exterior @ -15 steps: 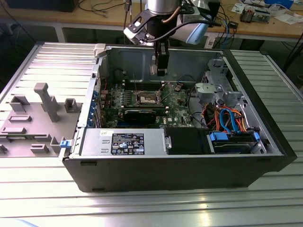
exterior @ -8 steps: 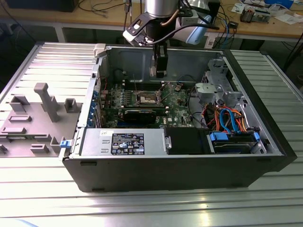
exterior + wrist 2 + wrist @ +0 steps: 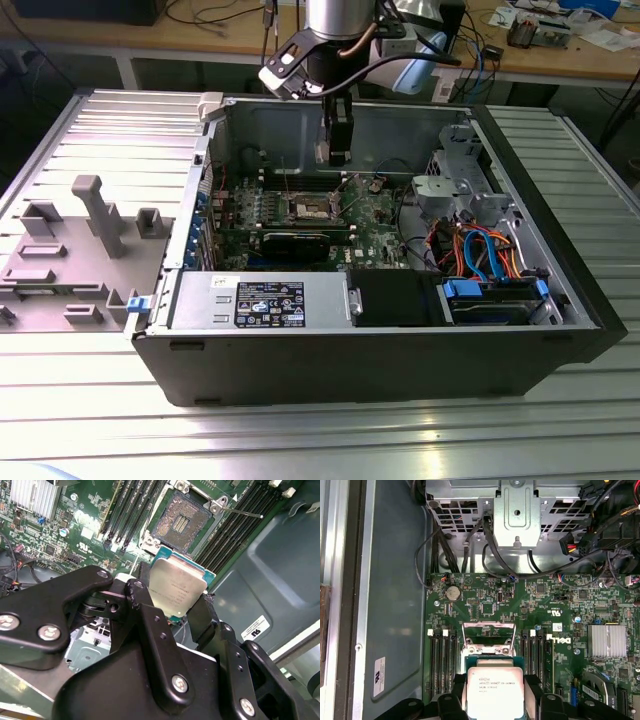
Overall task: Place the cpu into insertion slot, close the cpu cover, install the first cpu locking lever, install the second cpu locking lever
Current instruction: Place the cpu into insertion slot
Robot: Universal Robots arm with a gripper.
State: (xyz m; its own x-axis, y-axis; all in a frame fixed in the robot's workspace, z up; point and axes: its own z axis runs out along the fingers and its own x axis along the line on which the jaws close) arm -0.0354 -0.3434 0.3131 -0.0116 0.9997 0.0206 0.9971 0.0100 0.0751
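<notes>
Inside one open computer case [image 3: 350, 365], one gripper [image 3: 170, 605] clamps one cpu [image 3: 177, 587] near one empty insertion slot [image 3: 179, 522].

1. Exterior view: elevated, angled down, far enough back to take in the whole open case [image 3: 350, 350].
2. Both wrist views: close over the motherboard [image 3: 490, 605] [image 3: 85, 525], different headings; both see the cpu [image 3: 495, 692] [image 3: 177, 587].
</notes>
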